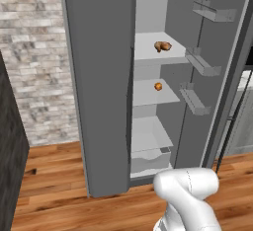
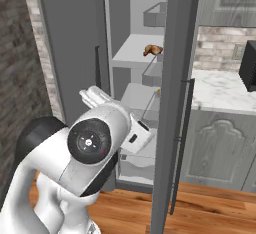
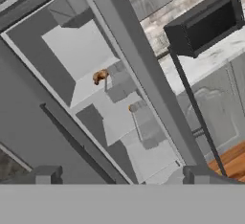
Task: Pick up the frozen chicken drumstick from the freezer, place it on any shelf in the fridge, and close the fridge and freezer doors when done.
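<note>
Fridge (image 1: 163,8): you have its wide compartment open, the door (image 1: 217,77) with grey bins swung right.
Shelf (image 1: 153,52): your upper slab, carrying the drumstick.
Hand (image 3: 119,175): your fingers stand fully apart, holding nothing, well back from the shelves.
Frozen chicken drumstick (image 1: 162,46): lying on that upper shelf.
Orange ball (image 1: 158,86): one shelf lower.
</note>
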Robot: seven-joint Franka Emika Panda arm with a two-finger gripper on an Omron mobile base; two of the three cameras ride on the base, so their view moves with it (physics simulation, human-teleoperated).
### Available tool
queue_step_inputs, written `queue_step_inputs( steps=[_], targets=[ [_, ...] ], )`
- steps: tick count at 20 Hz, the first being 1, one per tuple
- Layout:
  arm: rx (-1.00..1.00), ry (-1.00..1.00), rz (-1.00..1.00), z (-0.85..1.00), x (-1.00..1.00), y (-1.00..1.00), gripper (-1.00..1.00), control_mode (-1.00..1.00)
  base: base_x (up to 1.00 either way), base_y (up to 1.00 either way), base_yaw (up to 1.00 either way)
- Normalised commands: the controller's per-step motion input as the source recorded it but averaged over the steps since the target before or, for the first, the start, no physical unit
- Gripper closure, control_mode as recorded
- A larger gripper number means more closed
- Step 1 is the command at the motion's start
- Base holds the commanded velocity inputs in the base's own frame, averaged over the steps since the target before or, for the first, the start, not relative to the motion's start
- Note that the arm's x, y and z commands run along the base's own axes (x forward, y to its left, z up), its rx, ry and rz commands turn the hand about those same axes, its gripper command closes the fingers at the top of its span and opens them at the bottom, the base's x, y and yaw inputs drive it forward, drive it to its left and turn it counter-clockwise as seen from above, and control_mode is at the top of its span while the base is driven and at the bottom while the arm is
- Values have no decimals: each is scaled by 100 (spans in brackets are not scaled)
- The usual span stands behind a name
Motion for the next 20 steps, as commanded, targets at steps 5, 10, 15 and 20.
queue_step_inputs(
  steps=[5, 10, 15, 20],
  targets=[
    [19, 0, -1, -5, -52, -100, -100, -100, 0, 0, 0],
    [10, 0, 1, -13, 4, -100, -100, -100, 0, 0, 0],
    [0, -1, 2, -22, 54, -81, -100, -100, 0, 0, 0],
    [0, 0, 1, -63, 88, -46, -100, -100, 0, 0, 0]
  ],
)
